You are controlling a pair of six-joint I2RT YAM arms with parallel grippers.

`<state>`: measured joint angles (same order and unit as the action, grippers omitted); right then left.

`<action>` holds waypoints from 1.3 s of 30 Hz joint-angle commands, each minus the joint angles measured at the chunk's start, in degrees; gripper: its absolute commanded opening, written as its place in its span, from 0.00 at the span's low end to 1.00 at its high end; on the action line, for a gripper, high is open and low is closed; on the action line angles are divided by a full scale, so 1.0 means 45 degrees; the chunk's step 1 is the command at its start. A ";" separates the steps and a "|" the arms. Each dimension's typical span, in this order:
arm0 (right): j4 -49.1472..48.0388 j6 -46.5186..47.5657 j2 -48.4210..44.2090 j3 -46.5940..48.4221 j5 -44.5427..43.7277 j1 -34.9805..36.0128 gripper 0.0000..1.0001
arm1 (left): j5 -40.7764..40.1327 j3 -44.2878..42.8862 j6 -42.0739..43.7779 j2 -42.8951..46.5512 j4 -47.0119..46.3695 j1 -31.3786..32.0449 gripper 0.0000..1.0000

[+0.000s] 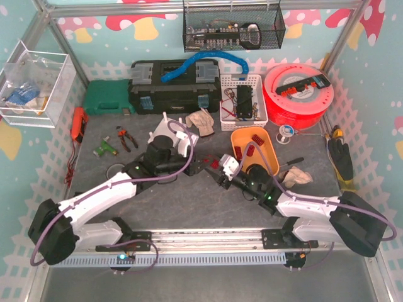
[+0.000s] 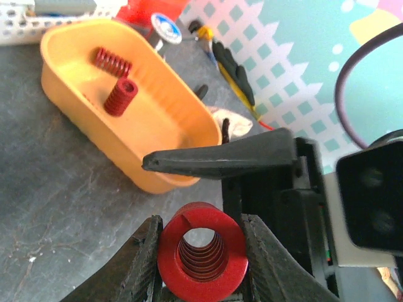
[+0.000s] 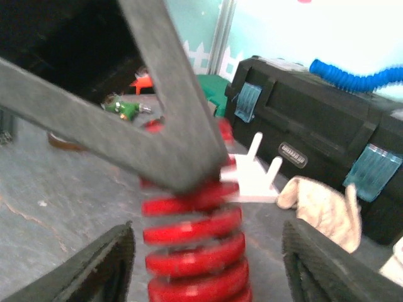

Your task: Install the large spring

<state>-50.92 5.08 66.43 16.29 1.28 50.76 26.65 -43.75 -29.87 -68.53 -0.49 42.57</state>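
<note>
Orange tray [image 2: 160, 135] on tabletop [image 2: 56, 189], L, holds three small red springs [image 2: 120, 96]; ctr, large spring [image 2: 201, 261] clamped in left gripper [image 2: 200, 220] jaws, long axis along fingers, bore facing wrist cam; R, right gripper [image 3: 208, 236] jaws spread wide astride coils.

The large spring [image 2: 201, 255] sits near the desk's [image 1: 189, 201] centre. At three o'clock lies the tray [image 2: 157, 119], holding three small springs [image 2: 121, 95]. The toolbox [image 1: 173, 88] stands at eleven, pliers [image 1: 126, 138] at nine, and the spool [image 1: 296, 94], apparently upright, at two.
</note>
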 commanded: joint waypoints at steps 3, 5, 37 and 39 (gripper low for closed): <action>0.2257 -0.1541 -0.1189 0.1133 -0.1153 0.0101 0.80 | -0.1805 -0.0031 -0.0687 0.1342 0.0040 -0.0018 0.00; 0.3417 -0.2292 -0.1776 0.1453 -0.1430 0.0091 0.94 | -0.2851 -0.0091 -0.0842 0.1537 0.0230 -0.0090 0.00; 0.4402 -0.3668 -0.2147 0.0638 -0.5375 0.0067 0.98 | -1.0427 -0.6136 0.2630 -0.6573 0.1517 -0.5258 0.00; 0.4388 -0.3651 -0.2006 0.0701 -0.5426 0.0066 0.98 | -1.0066 -0.6394 0.2756 -0.6940 0.1517 -0.5449 0.00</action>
<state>-29.02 -11.40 56.40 20.18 -21.69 51.00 -19.88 -69.04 -19.22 -97.89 6.90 19.70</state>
